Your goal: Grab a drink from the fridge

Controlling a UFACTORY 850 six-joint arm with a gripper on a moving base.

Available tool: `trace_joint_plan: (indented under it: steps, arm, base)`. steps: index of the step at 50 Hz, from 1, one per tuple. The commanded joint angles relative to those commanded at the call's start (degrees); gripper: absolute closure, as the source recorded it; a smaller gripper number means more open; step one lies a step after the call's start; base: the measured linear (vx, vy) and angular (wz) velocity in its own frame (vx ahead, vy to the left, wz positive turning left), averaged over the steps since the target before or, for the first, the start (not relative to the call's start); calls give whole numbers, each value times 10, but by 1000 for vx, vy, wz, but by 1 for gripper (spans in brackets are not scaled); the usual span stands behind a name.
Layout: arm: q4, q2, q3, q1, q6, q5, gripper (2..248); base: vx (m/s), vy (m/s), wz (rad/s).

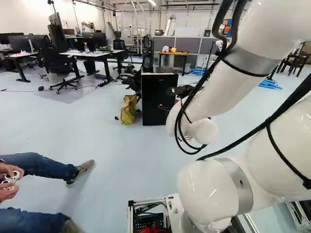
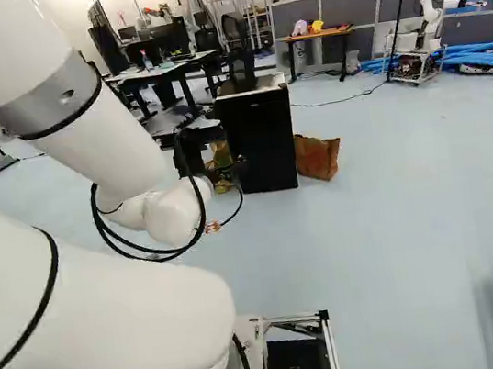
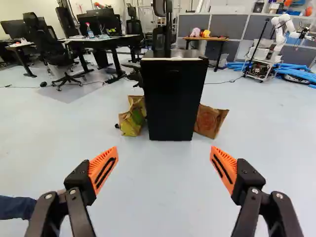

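The black mini fridge (image 3: 173,103) stands on the floor beyond the gripper (image 1: 165,98), well apart, centred ahead between its wide-open, empty fingers. Upright, long axis vertical, it turns a broad dark face toward the arm, probably the door. Paper bags (image 3: 132,116) (image 3: 209,120) sit at either side.

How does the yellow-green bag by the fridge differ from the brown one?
The yellow-green bag shows bright patches; the brown bag carries a reddish mark. The yellow-green bag looks more crumpled, while the brown bag leans away from the black fridge. Both sit beside it, on opposite sides.
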Motion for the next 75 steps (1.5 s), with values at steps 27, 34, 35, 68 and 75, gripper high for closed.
trace_joint_plan:
  steps: [27,34,35,68,75]
  arm:
    - [0,0,0,0,0,0,3]
    - [0,0,0,0,0,0,3]
    - [0,0,0,0,0,0,3]
    - [0,0,0,0,0,0,3]
    - [0,0,0,0,0,0,3]
  base:
    - [164,40,-25]
    - [167,45,-22]
    - [194,50,-29]
    - [169,47,-20]
    - [175,49,-16]
